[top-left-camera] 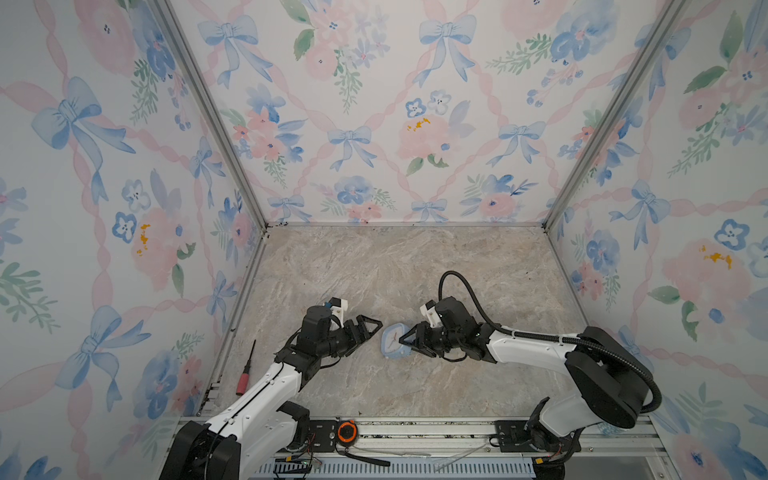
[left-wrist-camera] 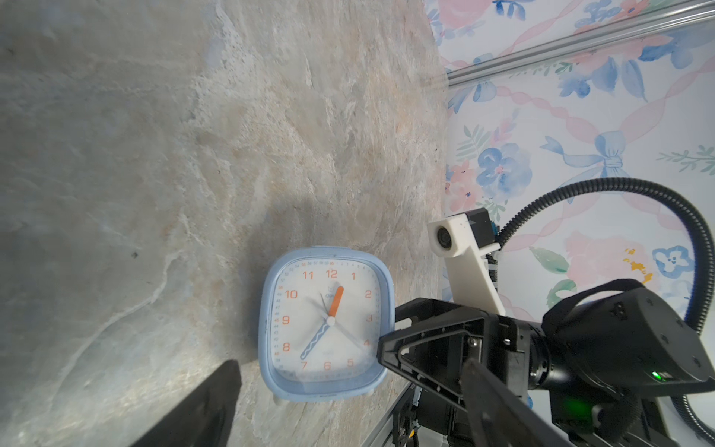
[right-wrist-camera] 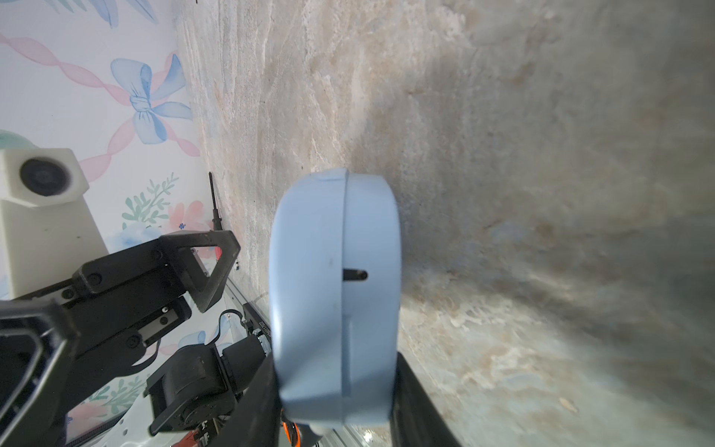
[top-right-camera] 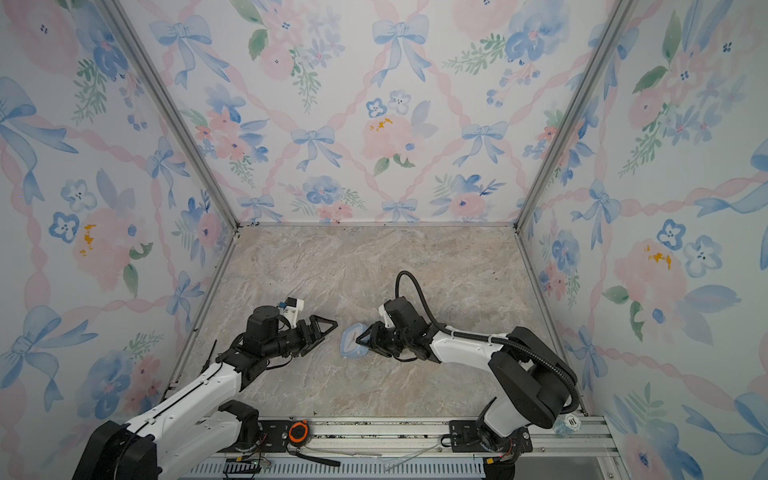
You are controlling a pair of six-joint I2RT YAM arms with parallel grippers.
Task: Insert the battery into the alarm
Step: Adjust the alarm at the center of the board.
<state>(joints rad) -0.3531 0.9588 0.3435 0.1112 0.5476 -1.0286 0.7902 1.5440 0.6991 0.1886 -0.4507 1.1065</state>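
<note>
Two grippers: the right gripper [right-wrist-camera: 334,363] pinches the light-blue rounded-square plastic alarm clock [left-wrist-camera: 327,325] across face and back; the left gripper [top-left-camera: 371,330] gapes wide, empty. Clock probably light, rigid, slick.

Alarm [top-left-camera: 392,343] is over the front half of the table [top-left-camera: 415,270], between my two grippers. Right gripper [top-left-camera: 406,343] is on its right, with one finger across the dial side and one behind the back. Left gripper [top-left-camera: 374,330] is just left of it, not touching, with the dial facing it. Screwdriver [top-left-camera: 246,370] lies at the table's left edge, outboard of my left arm. Tape measure [top-left-camera: 346,432] is on the front rail [top-left-camera: 415,428], between my arm bases.
</note>
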